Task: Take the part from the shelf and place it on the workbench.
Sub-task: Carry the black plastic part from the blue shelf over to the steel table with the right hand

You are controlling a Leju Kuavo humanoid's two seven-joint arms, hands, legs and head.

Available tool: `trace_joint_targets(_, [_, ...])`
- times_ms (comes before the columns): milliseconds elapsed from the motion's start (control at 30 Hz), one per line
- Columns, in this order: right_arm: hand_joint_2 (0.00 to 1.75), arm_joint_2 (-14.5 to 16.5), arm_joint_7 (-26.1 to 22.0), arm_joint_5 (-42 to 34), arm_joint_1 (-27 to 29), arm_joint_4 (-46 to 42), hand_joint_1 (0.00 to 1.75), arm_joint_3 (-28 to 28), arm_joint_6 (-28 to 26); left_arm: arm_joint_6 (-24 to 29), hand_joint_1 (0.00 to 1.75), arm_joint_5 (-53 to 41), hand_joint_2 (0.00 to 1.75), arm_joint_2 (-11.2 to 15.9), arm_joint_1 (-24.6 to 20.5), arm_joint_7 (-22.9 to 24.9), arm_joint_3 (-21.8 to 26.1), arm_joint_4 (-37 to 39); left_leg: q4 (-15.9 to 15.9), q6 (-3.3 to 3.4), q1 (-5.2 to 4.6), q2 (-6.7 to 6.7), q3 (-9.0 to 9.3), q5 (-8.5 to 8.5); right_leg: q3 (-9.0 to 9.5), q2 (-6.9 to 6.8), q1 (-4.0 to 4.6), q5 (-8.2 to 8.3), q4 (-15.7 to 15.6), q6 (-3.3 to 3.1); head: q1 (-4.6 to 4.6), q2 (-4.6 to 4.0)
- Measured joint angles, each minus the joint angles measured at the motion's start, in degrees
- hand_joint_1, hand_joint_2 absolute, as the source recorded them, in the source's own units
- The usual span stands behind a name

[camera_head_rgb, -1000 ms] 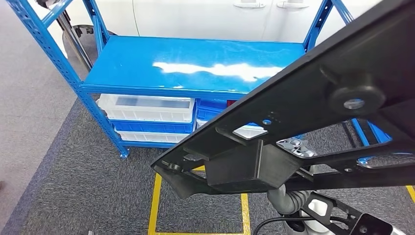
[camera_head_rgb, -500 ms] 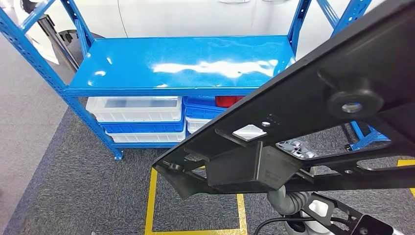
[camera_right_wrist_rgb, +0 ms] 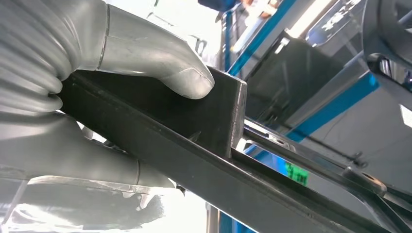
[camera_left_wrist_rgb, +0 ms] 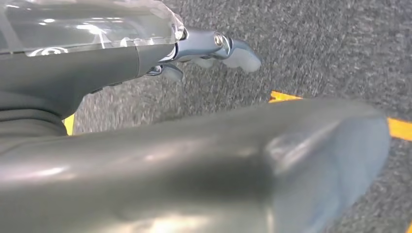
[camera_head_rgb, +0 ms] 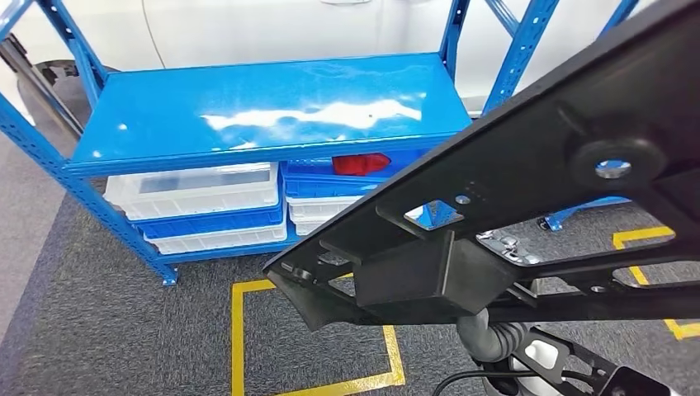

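Aloft before the blue shelf (camera_head_rgb: 264, 107), the black frame part (camera_head_rgb: 512, 173) is gripped by the right hand (camera_right_wrist_rgb: 73, 97); the left hand (camera_left_wrist_rgb: 209, 48) hangs over carpet, fingers loosely apart, holding nothing

The large black part (camera_head_rgb: 528, 181) is cut off by the top and right edges of the head view, so its full shape cannot be told. It hides the right end of the blue shelf (camera_head_rgb: 264, 107) and most of the right hand, whose thumb (camera_right_wrist_rgb: 160, 63) presses on the part in the right wrist view; the fingers under the part are mostly covered. In the left wrist view, the left hand (camera_left_wrist_rgb: 209, 48) is blurred, with one grey finger (camera_left_wrist_rgb: 218, 160) very close to the camera.
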Motion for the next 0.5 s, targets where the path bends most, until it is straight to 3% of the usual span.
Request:
trace_joint_targets(33, [1.75, -0.1, 0.0, 0.01, 0.03, -0.02, 1.75, 0.0, -0.22, 0.16, 0.0, -0.02, 0.0, 0.04, -0.01, -0.02, 0.05, 0.0, 0.04, -0.03, -0.03, 0.69, -0.02, -0.02, 0.6, -0.21, -0.07, 0.86, -0.79, -0.01, 0.0, 0.01])
trace_joint_targets(67, [1.75, -0.19, 0.0, 0.01, 0.05, -0.07, 1.75, 0.0, -0.42, 0.35, 0.0, -0.09, 0.0, 0.08, -0.05, -0.03, 0.1, 0.0, 0.08, -0.09, -0.05, 1.3, 0.02, -0.07, 2.4, -0.65, -0.1, 2.57, -3.91, -0.11, 0.0, 0.01])
trace_joint_targets(133, [1.75, -0.3, 0.0, 0.09, 0.06, -0.26, 1.75, 0.01, -0.96, 0.94, 0.0, -0.37, 0.0, 0.15, -0.14, 0.12, 0.2, 0.0, 0.16, -0.39, -0.22, 2.36, 0.21, -0.25, 7.08, -3.23, 0.23, 5.57, -12.33, -0.68, 0.0, 0.01])
trace_joint_targets(167, [1.75, -0.31, -0.01, 0.25, 0.08, -0.36, 1.75, 0.01, -1.32, 1.18, 0.0, -0.53, 0.0, 0.23, -0.13, 0.35, 0.25, 0.0, 0.19, -0.64, -0.33, 2.85, 0.3, -0.33, 8.55, -4.29, 0.51, 6.29, -15.17, -1.07, 0.0, 0.0])
trace_joint_targets(200, [1.75, -0.3, -0.02, 0.49, 0.15, -0.43, 1.75, 0.02, -1.67, 1.32, 0.0, -0.63, 0.0, 0.34, -0.09, 0.69, 0.32, 0.0, 0.2, -0.94, -0.42, 3.36, 0.39, -0.39, 9.13, -4.92, 0.79, 6.43, -16.51, -1.44, 0.0, 0.0])
trace_joint_targets(267, [1.75, -0.28, -0.02, 0.9, 0.42, -0.49, 1.75, 0.02, -2.23, 1.39, 0.0, -0.73, 0.0, 0.57, -0.02, 1.26, 0.5, 0.0, 0.1, -1.6, -0.49, 4.47, 0.56, -0.42, 8.83, -3.87, 0.97, 6.62, -16.78, -2.07, 0.0, 0.0])
trace_joint_targets(300, [1.75, -0.27, -0.01, 0.99, 0.59, -0.49, 1.75, 0.02, -2.36, 1.41, 0.0, -0.77, 0.0, 0.69, -0.05, 1.4, 0.59, 0.0, 0.22, -1.98, -0.39, 4.26, 0.6, -0.62, 8.79, -3.23, 0.83, 6.81, -16.95, -2.38, 0.0, 0.0])
trace_joint_targets(367, [1.75, -0.17, -0.02, 0.98, 0.74, -0.51, 1.75, 0.03, -2.51, 1.42, 0.0, -0.86, 0.0, 0.87, -0.09, 1.45, 0.72, 0.0, 2.75, -2.54, -0.2, 1.77, -0.35, -2.62, 8.83, -2.02, 0.45, 7.23, -17.36, -3.04, 0.0, 0.01])
trace_joint_targets(433, [1.75, 0.01, -0.04, 0.97, 0.8, -0.52, 1.75, 0.05, -2.58, 1.49, 0.0, -0.9, 0.0, 1.1, 0.15, 1.54, 0.88, 0.0, 9.75, -2.79, -0.07, -1.07, -3.43, -6.48, 8.7, -0.73, 0.38, 7.47, -17.43, -3.46, -0.01, 0.01])
trace_joint_targets(500, [1.75, 0.1, -0.04, 1.14, 1.0, -0.51, 1.75, 0.07, -2.72, 1.69, 0.0, -0.97, 0.0, 1.27, 0.47, 1.92, 1.09, 0.0, 16.26, -2.87, -0.07, -1.7, -6.53, -8.65, 8.51, 0.84, 0.49, 7.58, -17.34, -3.61, -0.02, 0.0])
